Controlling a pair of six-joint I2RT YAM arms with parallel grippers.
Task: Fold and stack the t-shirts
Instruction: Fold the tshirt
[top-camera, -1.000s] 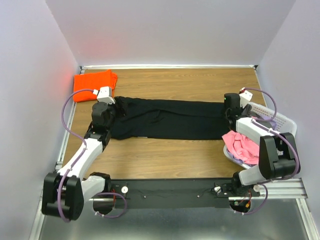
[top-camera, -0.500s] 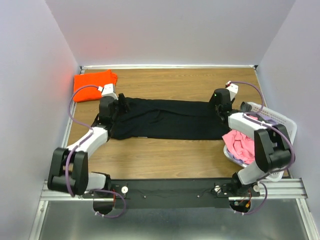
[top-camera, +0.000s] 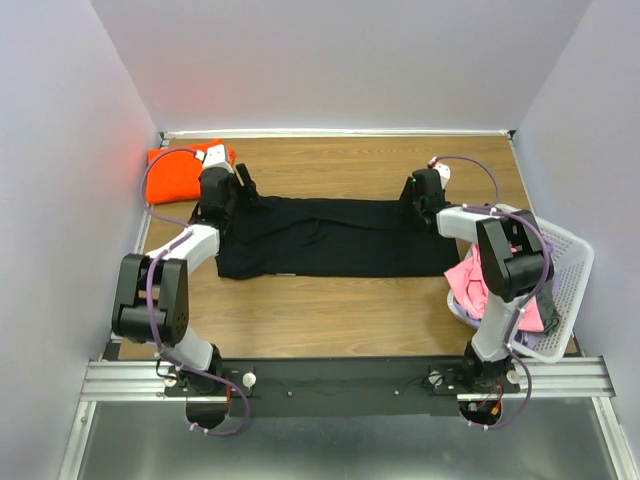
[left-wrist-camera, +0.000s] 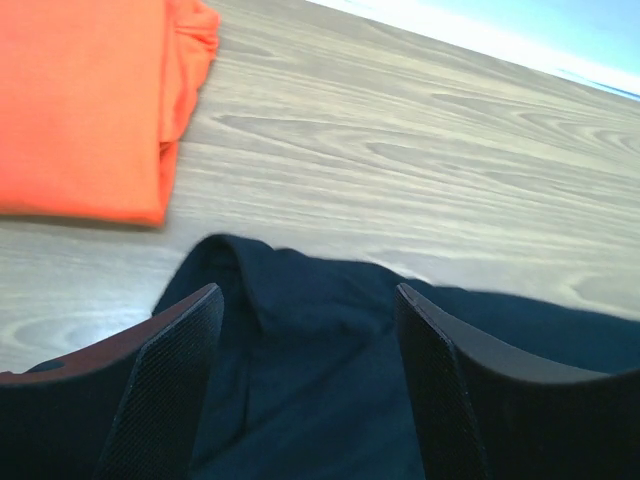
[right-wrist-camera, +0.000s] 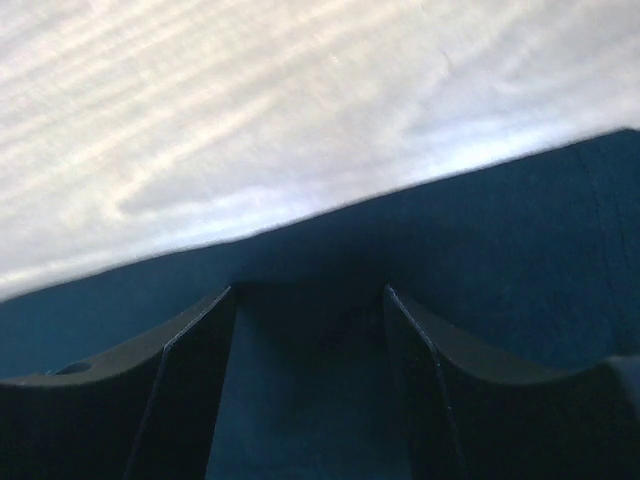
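Your wrist views confirm left hand open above and right hand spread astride the flat black fabric t-shirt (overhead cannot resolve this).

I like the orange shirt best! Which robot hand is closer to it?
Left. The left gripper is above the black cloth t-shirt, at the end beside the folded orange t-shirt; the right gripper is at the far opposite end.

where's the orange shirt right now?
Top view: the folded orange shirt sits in the far-left corner of the table, left of the left gripper and apart from the black shirt.
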